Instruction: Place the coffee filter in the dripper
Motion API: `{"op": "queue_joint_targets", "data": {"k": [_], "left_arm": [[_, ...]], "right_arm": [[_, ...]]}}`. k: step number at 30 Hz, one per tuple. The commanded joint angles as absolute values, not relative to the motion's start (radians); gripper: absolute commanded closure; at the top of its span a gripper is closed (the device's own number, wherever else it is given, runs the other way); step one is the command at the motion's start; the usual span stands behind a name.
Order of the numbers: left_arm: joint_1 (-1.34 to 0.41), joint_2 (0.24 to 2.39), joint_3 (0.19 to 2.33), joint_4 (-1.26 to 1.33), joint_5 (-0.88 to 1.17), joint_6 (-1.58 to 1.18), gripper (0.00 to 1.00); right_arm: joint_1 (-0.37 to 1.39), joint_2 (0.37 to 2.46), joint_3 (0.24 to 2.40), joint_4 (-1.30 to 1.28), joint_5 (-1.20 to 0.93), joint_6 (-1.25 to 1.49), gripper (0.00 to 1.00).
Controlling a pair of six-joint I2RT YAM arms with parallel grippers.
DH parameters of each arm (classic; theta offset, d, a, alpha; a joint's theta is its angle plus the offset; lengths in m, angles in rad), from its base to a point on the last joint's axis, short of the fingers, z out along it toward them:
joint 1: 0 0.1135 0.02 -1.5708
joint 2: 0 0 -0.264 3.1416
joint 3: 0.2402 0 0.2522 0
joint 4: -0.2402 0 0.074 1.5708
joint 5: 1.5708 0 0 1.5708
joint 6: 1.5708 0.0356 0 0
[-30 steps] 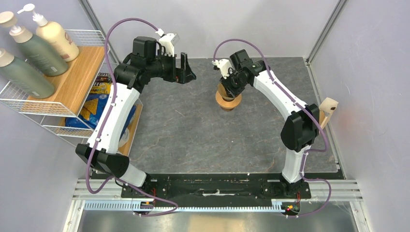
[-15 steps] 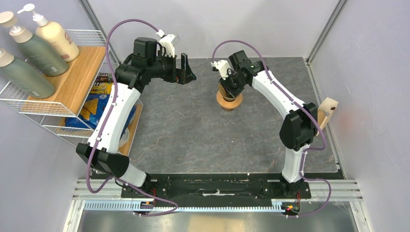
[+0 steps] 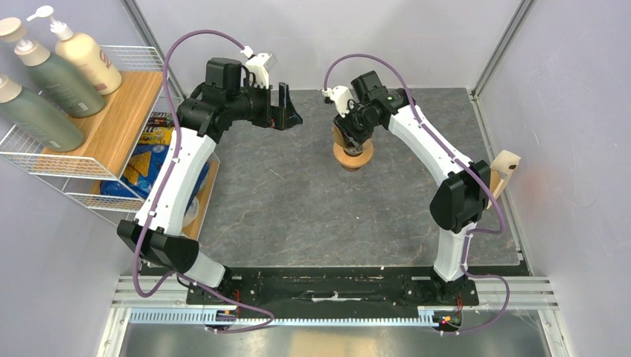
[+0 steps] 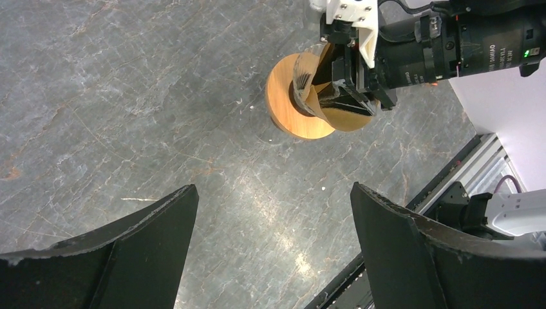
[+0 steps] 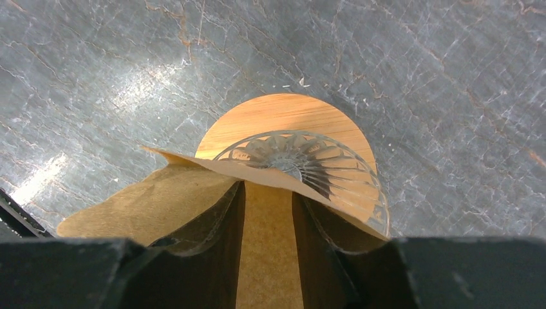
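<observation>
The dripper [image 3: 353, 155], a clear ribbed glass cone on a round light-wood collar [image 5: 283, 116], stands at the back middle of the table; it also shows in the left wrist view [image 4: 286, 109]. The coffee filter [image 5: 129, 206], tan-brown paper, lies spread over the dripper's near rim, partly in the cone [image 4: 354, 116]. My right gripper [image 5: 268, 187] points down onto it, jaws a narrow gap apart with paper showing between them; its fingertips are hidden by the filter's edge. My left gripper [image 3: 286, 104] is wide open and empty, hovering left of the dripper [image 4: 273, 199].
A wire rack with a wood shelf [image 3: 111, 119] stands at the left, holding pump bottles [image 3: 74, 59], with snack bags [image 3: 149, 167] below. A light-wood object [image 3: 506, 167] sits at the table's right edge. The black base rail [image 3: 335, 286] runs along the front.
My right gripper has shifted slightly up and to the left over the dripper, wrist tilting. The left arm has not moved.
</observation>
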State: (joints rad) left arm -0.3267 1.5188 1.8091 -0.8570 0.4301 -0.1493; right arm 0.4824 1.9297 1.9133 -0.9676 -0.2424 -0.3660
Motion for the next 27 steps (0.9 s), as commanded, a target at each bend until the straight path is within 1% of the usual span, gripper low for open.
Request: {"op": "queue_joint_targets", "data": {"k": [1, 4, 7, 9, 12, 15, 20, 21, 23, 24, 27], "left_arm": [[-0.322, 1.522, 1.812, -0.813, 0.468, -0.163, 0.04], [-0.323, 1.526, 1.809, -0.813, 0.469, -0.161, 0.04], [-0.322, 1.539, 1.797, -0.802, 0.482, -0.175, 0.04], [-0.323, 1.550, 1.781, -0.785, 0.501, -0.196, 0.05], [-0.323, 1.570, 1.752, -0.741, 0.535, -0.235, 0.12], [-0.323, 1.595, 1.730, -0.688, 0.568, -0.272, 0.20], [-0.329, 1.643, 1.715, -0.573, 0.613, -0.339, 0.37], [-0.330, 1.656, 1.712, -0.552, 0.624, -0.353, 0.42], [-0.335, 1.678, 1.703, -0.491, 0.647, -0.387, 0.50], [-0.339, 1.688, 1.702, -0.464, 0.657, -0.402, 0.53], [-0.352, 1.724, 1.711, -0.420, 0.665, -0.431, 0.53]], "right_arm": [[0.487, 1.879, 1.981, -1.009, -0.247, -0.373, 0.57], [0.488, 1.874, 1.960, -1.015, -0.230, -0.393, 0.58], [0.488, 1.864, 1.938, -1.020, -0.224, -0.405, 0.70], [0.487, 1.859, 1.929, -1.022, -0.222, -0.408, 0.73], [0.488, 1.848, 1.927, -1.025, -0.219, -0.408, 0.73], [0.487, 1.825, 1.935, -1.020, -0.228, -0.401, 0.76], [0.484, 1.764, 1.977, -0.998, -0.260, -0.340, 0.74], [0.477, 1.751, 1.979, -0.996, -0.270, -0.324, 0.73], [0.442, 1.730, 1.972, -0.996, -0.290, -0.279, 0.73], [0.414, 1.723, 1.966, -1.000, -0.315, -0.252, 0.72], [0.317, 1.704, 1.946, -1.005, -0.395, -0.160, 0.63]]}}
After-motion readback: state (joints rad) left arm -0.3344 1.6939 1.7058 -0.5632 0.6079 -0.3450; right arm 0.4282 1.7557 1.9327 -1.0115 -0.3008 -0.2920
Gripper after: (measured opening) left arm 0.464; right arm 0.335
